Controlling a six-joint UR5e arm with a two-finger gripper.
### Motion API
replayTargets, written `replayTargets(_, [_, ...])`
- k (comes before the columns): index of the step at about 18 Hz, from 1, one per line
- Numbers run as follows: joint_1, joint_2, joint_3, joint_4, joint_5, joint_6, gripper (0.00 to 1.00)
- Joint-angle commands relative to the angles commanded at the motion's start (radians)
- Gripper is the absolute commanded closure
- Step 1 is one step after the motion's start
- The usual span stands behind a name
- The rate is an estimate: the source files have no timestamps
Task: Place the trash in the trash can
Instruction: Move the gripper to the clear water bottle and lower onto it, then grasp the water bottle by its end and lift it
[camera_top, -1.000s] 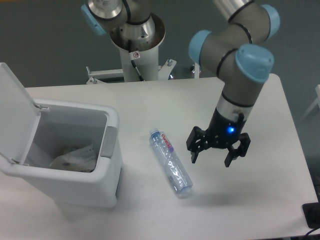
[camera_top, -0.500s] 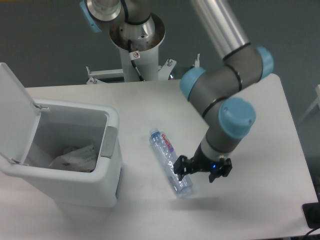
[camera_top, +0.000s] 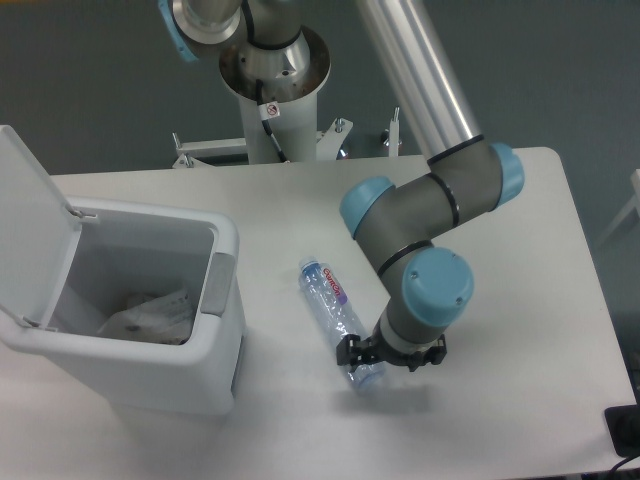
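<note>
Toward the front edge of the table (camera_top: 520, 420), the gripper (camera_top: 388, 356) sits low over the bottom end of the plastic bottle (camera_top: 338, 314), its black fingers (camera_top: 348, 352) spread on either side of it; whether they press on it I cannot tell. The bottle lies flat near the table's middle, blue cap pointing toward the far edge. At the left edge stands the trash can (camera_top: 150, 370), lid open, with a crumpled wrapper (camera_top: 150, 316) inside. The arm's base (camera_top: 272, 80) rises beyond the far edge.
</note>
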Motion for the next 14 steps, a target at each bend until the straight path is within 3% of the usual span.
replayTargets(2, [-0.002,-0.005,-0.005,0.0,0.0,-0.018,0.0])
replayTargets(6, [-0.026,-0.008,-0.017,-0.028,0.07,-0.019,0.36])
replayTargets(8, [-0.028,-0.008,-0.015,-0.029,0.071,-0.025,0.46])
replayTargets(10, [-0.028,-0.008,-0.017,-0.029,0.071,-0.032,0.52])
replayTargets(14, [-0.028,-0.005,-0.017,-0.029,0.071,-0.034,0.55])
